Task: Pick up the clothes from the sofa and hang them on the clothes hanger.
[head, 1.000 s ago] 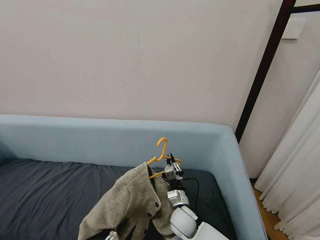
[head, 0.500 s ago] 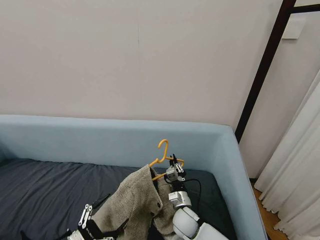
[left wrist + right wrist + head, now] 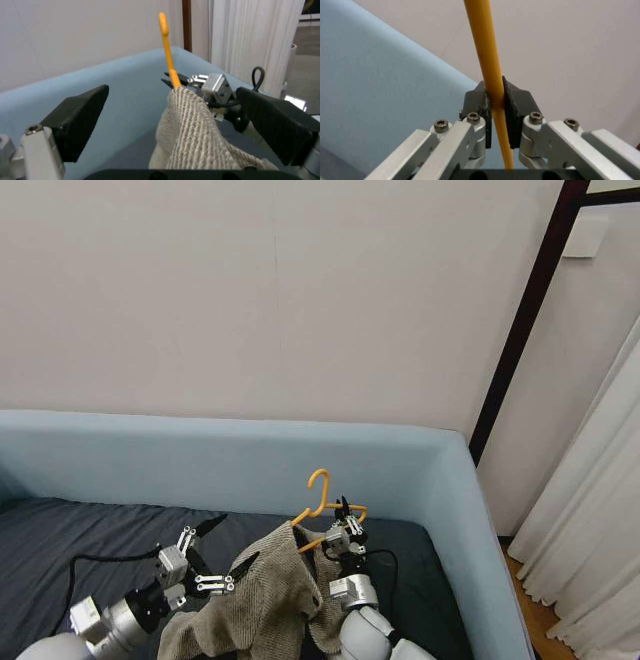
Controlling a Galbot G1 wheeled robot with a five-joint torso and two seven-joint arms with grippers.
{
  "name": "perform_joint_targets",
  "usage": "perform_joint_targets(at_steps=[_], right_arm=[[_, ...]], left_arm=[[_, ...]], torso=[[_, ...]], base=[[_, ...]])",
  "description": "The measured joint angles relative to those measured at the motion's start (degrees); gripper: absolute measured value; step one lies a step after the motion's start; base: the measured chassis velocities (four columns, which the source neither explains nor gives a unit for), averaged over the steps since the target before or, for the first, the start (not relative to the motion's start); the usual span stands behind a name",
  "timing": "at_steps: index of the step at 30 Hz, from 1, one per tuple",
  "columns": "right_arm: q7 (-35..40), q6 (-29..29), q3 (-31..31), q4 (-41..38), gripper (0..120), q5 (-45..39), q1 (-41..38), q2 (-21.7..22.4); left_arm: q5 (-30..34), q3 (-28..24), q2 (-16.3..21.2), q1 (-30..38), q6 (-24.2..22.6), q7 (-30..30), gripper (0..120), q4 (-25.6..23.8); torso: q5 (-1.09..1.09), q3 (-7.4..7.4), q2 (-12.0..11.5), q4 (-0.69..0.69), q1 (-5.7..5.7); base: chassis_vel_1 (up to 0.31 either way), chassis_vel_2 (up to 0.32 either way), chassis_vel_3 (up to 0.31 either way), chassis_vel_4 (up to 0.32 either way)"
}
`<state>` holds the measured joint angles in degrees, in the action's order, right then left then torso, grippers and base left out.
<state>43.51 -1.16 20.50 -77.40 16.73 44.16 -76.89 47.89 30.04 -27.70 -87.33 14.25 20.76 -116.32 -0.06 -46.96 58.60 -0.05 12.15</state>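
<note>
A beige knit garment [image 3: 268, 598] hangs from an orange hanger [image 3: 318, 498] over the sofa's dark seat. My right gripper [image 3: 346, 529] is shut on the hanger's bar just right of the hook. In the right wrist view the pads [image 3: 512, 103] clamp the orange rod [image 3: 489, 71]. My left gripper [image 3: 226, 544] stands open just left of the garment's shoulder. In the left wrist view its black fingers [image 3: 77, 119] are spread wide, with the garment [image 3: 192, 137] and hanger hook [image 3: 167, 48] between and beyond them, not touching.
The light blue sofa back [image 3: 200, 460] runs behind, with its right armrest [image 3: 470, 550] close to the right arm. A plain wall rises above. A dark door frame [image 3: 525, 320] and white curtain [image 3: 600, 540] stand at the right.
My left arm rose from the bottom edge and now sits higher, open beside the garment. The hanger tipped slightly left and the garment sagged lower.
</note>
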Motion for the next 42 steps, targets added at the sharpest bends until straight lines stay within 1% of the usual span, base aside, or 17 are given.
perform_joint_targets(at_steps=[4,5,8,9,12,13,15,16,17,18,23,24,29,30,33,37,42], right_arm=[[0.0,-0.5,0.2,1.4,8,3.3,-0.3,-1.8],[0.0,-0.5,0.2,1.4,8,3.3,-0.3,-1.8],[0.1,-0.6,0.7,1.7,8,4.5,-0.3,-2.6],[0.1,-0.6,0.7,1.7,8,4.5,-0.3,-2.6],[0.1,-0.7,0.6,1.3,8,5.7,-0.1,-2.7],[0.1,-0.8,0.5,1.1,8,6.0,0.0,-2.8],[0.1,-0.8,0.4,1.0,8,6.1,0.0,-2.8],[0.2,-0.8,0.4,1.0,8,6.2,0.0,-2.8],[0.2,-0.8,0.3,0.8,8,6.3,0.0,-2.8],[0.2,-0.8,0.3,0.8,8,6.3,0.0,-2.8],[0.2,-1.5,0.5,0.3,8,7.8,0.3,-3.1],[0.2,-1.5,0.5,0.3,8,7.8,0.3,-3.1],[0.3,-2.0,1.3,-0.5,8,8.3,0.8,-3.6],[0.3,-2.0,1.3,-0.5,8,8.3,0.8,-3.6],[0.2,-2.7,1.5,-0.7,8,8.3,0.8,-3.3],[0.0,-2.9,1.5,-1.1,8,8.2,0.8,-2.8],[-0.4,-3.1,1.6,-1.7,8,7.3,0.9,-2.0]], left_arm=[[3.3,-0.1,3.4,-0.1,-6.0,-0.4,100,-1.8],[3.3,-0.1,3.4,-0.1,-6.0,-0.4,100,-1.8],[3.8,-0.6,3.9,-0.6,-10.4,-4.0,97,-3.2],[3.8,-0.6,3.9,-0.6,-10.4,-4.0,97,-3.2],[3.8,-1.2,3.8,-0.5,-15.3,-8.6,87,-3.9],[3.7,-1.4,3.6,-0.4,-16.3,-9.6,80,-4.0],[3.6,-1.5,3.3,-0.4,-17.1,-10.4,77,-4.1],[3.6,-1.6,3.1,-0.3,-17.6,-10.8,74,-4.1],[3.7,-1.8,2.8,-0.3,-18.3,-11.1,67,-4.1],[3.7,-1.8,2.8,-0.3,-18.3,-11.1,67,-4.1],[4.3,-2.0,1.3,0.1,-18.5,-9.8,45,-3.1],[4.3,-2.0,1.3,0.1,-18.5,-9.8,45,-3.1],[4.3,-1.9,0.4,0.5,-18.2,-7.6,23,-0.9],[4.3,-1.9,0.4,0.5,-18.2,-7.6,23,-0.9],[4.5,-2.0,0.0,1.2,-17.5,-6.1,10,0.5],[4.7,-2.0,-0.4,1.7,-17.2,-5.3,9,1.2],[4.8,-2.0,-0.7,2.4,-16.2,-2.0,9,2.6]], torso=[[0.01,0.00,0.0,-0.03,0.00],[0.01,0.00,0.0,-0.03,0.00],[0.00,0.00,0.0,-0.02,0.00],[0.00,0.00,0.0,-0.02,0.00],[0.01,0.00,0.0,-0.02,0.00],[0.01,0.00,0.0,-0.02,0.00],[0.01,0.00,0.0,-0.03,0.00],[0.01,0.00,0.0,-0.03,0.00],[0.01,0.00,0.0,-0.02,0.00],[0.01,0.00,0.0,-0.02,0.00],[0.01,0.00,0.0,-0.02,0.00],[0.01,0.00,0.0,-0.02,0.00],[0.01,0.00,0.0,-0.01,0.00],[0.01,0.00,0.0,-0.01,0.00],[0.01,0.00,0.0,-0.02,0.00],[0.01,0.00,0.0,-0.02,0.00],[0.01,0.00,0.0,-0.02,0.00]], base=[[0.000,0.000,0.000,0.000],[0.000,0.000,0.000,0.000],[0.000,0.000,0.000,0.000],[0.000,0.000,0.000,0.000],[0.000,0.000,0.000,0.000],[0.000,0.000,0.000,0.000],[0.000,0.000,0.000,0.000],[0.000,0.000,0.000,0.000],[0.000,0.000,0.000,0.000],[0.000,0.000,0.000,0.000],[0.000,0.000,0.000,0.000],[0.000,0.000,0.000,0.000],[0.000,0.000,0.000,0.000],[0.000,0.000,0.000,0.000],[0.000,0.000,0.000,0.000],[0.000,0.000,0.000,0.000],[0.000,0.000,0.000,0.000]])
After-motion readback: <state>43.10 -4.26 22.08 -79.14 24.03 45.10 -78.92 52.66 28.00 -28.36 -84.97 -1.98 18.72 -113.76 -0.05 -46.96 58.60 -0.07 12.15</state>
